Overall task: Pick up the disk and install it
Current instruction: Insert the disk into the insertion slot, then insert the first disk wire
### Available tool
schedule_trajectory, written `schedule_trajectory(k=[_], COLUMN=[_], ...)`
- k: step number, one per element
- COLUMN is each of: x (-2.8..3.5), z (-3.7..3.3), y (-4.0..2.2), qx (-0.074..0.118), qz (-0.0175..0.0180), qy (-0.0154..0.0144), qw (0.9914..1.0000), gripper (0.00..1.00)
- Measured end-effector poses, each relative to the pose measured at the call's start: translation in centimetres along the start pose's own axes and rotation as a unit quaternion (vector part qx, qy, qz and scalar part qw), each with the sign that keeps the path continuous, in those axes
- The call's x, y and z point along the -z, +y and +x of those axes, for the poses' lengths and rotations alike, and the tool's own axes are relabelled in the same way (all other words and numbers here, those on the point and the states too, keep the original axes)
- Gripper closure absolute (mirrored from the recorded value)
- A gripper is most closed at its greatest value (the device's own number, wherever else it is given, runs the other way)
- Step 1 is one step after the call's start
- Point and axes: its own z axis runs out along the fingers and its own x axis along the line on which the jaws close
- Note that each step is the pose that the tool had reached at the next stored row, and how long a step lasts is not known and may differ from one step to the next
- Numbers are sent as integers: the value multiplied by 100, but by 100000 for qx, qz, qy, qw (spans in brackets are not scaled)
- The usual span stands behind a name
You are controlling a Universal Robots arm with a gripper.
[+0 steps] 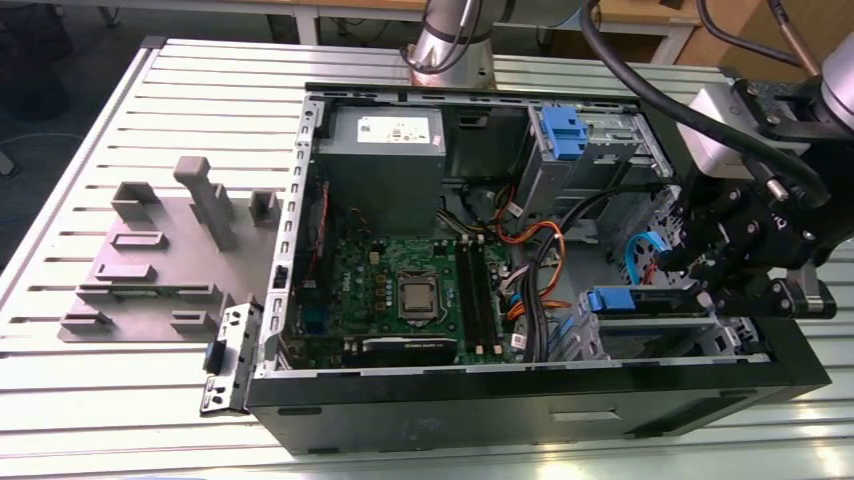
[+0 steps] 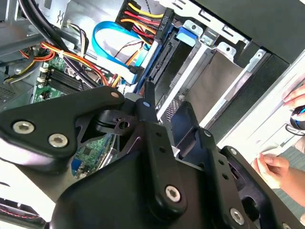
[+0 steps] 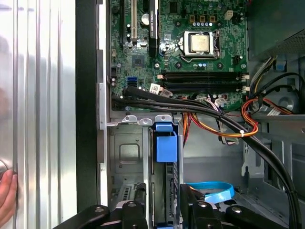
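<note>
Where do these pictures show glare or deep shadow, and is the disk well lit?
First wrist view: the slatted table glares white, the disk is mostly in shadow. Second wrist view: the black gripper sits dark against a washed-out bright background. Exterior view: even light, the computer case dimmer inside.

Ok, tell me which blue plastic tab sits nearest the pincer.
The lower tab in the exterior view, right beside the pincer; the upper tab stands off by the power supply.
</note>
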Motion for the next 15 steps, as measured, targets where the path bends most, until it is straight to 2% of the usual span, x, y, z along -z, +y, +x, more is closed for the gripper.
schedule_trajectory(k=[8, 15], x=[-51, -58], z=[-35, -39], y=[47, 49], qx=[0, 3], qz=[6, 3], qy=[-201, -208], qw=[100000, 100000], gripper=[59, 59])
